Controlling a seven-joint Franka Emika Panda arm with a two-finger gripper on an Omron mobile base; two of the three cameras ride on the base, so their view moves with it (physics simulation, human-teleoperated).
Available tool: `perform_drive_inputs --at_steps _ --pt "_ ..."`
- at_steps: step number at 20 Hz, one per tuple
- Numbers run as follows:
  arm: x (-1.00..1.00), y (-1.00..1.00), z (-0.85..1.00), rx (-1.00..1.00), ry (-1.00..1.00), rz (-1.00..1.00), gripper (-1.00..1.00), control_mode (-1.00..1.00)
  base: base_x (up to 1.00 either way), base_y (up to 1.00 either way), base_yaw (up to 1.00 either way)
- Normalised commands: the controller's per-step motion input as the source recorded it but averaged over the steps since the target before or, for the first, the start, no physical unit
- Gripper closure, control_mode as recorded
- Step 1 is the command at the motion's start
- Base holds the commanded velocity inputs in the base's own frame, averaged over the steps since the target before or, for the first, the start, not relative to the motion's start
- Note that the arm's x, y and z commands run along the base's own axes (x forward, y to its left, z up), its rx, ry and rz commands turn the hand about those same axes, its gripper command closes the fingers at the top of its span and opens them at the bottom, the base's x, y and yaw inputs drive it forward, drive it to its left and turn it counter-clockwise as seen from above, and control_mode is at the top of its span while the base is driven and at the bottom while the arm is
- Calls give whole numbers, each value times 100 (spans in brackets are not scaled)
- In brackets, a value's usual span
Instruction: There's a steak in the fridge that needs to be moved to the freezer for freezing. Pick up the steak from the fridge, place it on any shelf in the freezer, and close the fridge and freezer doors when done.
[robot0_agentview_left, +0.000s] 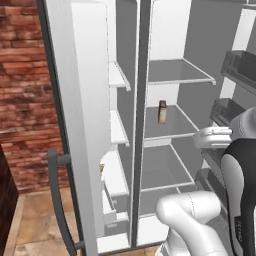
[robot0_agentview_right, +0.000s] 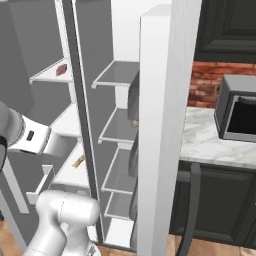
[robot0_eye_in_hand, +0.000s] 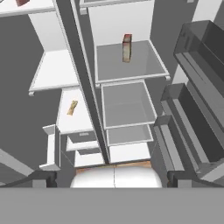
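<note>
Hand view: steak on narrow freezer shelf, up-left of gripper.
Gripper: open, empty (delivery apparently done).
Doors: both open; closing remains.

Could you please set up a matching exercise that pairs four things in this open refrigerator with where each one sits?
Things:
1. small flat pink-red steak
2. small upright tan-brown box
3. small tan-yellow scrap
4. dark plastic door bins

Places:
A. inner side of the open fridge door
B. high shelf of the narrow freezer
C. broad shelf of the wide fridge
D. low shelf of the freezer

Pairs: 1-B, 2-C, 3-D, 4-A
</note>
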Motion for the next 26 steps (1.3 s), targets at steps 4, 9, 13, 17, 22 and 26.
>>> perform_drive_inputs --at_steps 4,9,13,17,22,26 --pt "0 0 0 0 0 0 -100 100 -73 15 0" --pt "0 0 0 0 0 0 -100 100 -19 25 0" --pt "0 0 0 0 0 0 -100 100 -21 12 0" --pt "0 0 0 0 0 0 -100 100 -15 5 0" --pt "0 0 0 0 0 0 -100 100 -69 4 0" --pt "0 0 0 0 0 0 -100 100 -47 11 0"
